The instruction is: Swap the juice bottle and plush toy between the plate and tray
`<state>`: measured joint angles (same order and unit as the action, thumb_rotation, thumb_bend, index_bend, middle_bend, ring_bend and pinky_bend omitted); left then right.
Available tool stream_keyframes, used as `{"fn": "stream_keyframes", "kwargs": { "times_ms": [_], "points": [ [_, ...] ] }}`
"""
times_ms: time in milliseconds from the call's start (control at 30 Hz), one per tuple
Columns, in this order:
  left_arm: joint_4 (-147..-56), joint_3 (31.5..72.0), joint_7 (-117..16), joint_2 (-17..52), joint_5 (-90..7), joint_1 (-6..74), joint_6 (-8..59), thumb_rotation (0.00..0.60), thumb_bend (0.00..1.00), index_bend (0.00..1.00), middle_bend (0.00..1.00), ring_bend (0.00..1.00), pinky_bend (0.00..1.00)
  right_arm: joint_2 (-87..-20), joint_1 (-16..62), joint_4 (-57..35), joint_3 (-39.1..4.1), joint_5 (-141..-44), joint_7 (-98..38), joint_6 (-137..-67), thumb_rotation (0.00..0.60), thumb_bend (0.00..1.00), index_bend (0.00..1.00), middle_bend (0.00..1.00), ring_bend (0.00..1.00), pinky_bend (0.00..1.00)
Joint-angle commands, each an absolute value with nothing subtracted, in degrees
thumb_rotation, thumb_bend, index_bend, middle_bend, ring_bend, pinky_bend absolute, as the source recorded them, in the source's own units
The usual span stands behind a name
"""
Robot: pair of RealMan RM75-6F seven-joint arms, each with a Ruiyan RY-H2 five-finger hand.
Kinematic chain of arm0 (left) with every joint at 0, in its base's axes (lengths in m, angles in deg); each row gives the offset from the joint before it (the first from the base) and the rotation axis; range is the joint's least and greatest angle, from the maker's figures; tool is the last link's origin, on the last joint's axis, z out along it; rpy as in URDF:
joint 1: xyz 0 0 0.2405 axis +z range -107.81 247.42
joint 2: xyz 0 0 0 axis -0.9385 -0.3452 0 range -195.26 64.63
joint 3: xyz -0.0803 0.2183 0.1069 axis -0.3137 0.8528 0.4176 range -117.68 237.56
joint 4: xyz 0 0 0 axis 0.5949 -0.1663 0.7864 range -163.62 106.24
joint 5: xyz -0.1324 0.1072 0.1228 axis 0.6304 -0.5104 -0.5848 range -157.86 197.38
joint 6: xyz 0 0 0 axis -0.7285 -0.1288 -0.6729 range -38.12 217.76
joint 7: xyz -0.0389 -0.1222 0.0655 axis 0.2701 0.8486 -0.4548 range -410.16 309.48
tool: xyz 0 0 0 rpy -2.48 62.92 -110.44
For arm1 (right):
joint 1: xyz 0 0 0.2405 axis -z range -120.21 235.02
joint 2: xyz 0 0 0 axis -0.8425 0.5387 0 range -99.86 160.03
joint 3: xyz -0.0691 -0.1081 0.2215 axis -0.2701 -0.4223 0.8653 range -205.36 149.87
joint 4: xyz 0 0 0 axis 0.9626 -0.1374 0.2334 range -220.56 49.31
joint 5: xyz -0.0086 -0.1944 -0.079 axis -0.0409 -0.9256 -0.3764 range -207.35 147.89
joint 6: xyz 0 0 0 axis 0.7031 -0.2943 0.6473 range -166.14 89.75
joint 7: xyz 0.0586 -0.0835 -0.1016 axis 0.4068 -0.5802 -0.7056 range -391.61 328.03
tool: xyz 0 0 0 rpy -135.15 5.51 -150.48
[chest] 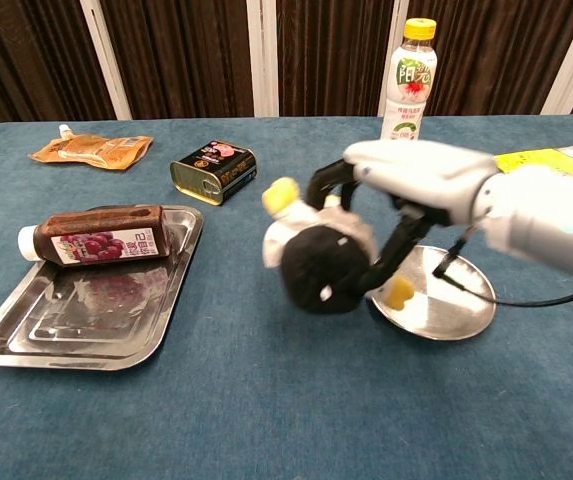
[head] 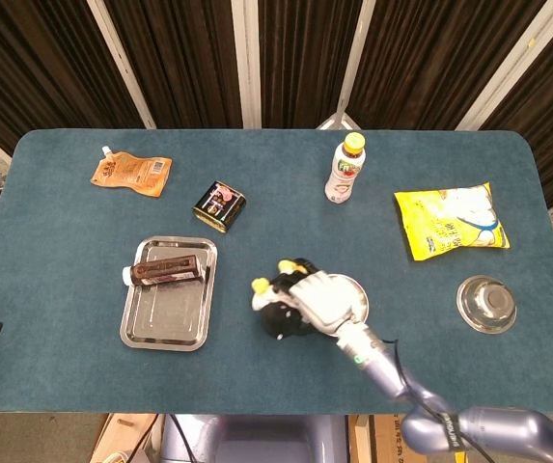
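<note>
The robot's silver right hand point(chest: 416, 185) was clamped from above on the black-and-white plush toy with yellow feet point(chest: 318, 255), which hung clear of the blue tablecloth just left of the small round metal plate point(chest: 456, 310); only a fingertip of the left hand was in sight, at the left edge of the head view. The toy looked light and soft, likely to squash and sag in a loose hold, so a grip round its rounded body seemed the safest. The dark juice bottle with the white cap point(head: 165, 270) lay on its side at the far end of the rectangular steel tray point(head: 165, 323), probably heavier, rigid and smooth, best taken round its middle.
</note>
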<state>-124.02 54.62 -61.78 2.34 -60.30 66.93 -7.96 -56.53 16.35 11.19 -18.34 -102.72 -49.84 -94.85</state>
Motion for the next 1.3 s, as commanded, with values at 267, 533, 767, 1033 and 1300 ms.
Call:
{"fn": "stream_keyframes", "kwargs": {
  "times_ms": [267,533,767,1033,1300],
  "points": [
    [-123.20,53.47,-63.02,3.94,-60.73,67.25,-8.49,0.600,0.05,0.17,0.01,0.00,0.16,-47.17,20.40,12.10,-19.06,-104.15,-43.75,-97.59,0.600,0.28,0.61,0.56,0.56,0.15],
    [-123.12,53.08,-64.06,4.43,-60.73,67.37,-7.89,0.600,0.05,0.17,0.01,0.00,0.16,-45.74,22.17,10.68,-22.15,-106.63,-40.16,-96.93,0.600,0.28,0.61,0.56,0.56,0.15],
    [-122.87,52.69,-64.80,5.02,-60.71,67.45,-7.65,0.600,0.05,0.17,0.01,0.00,0.16,-47.01,21.93,8.42,-24.11,-109.44,-36.39,-94.70,0.600,0.27,0.53,0.50,0.47,0.08],
    [-122.64,51.75,-65.04,5.44,-60.17,67.79,-8.12,0.600,0.05,0.17,0.01,0.00,0.16,-47.85,21.31,6.78,-24.40,-109.05,-38.56,-93.22,0.600,0.14,0.23,0.15,0.14,0.00],
    [-122.95,51.52,-65.14,5.38,-60.16,68.02,-8.00,0.600,0.05,0.17,0.01,0.00,0.16,-46.92,21.66,7.07,-24.30,-107.14,-44.83,-93.87,0.600,0.09,0.08,0.01,0.00,0.00]
  ]
}}
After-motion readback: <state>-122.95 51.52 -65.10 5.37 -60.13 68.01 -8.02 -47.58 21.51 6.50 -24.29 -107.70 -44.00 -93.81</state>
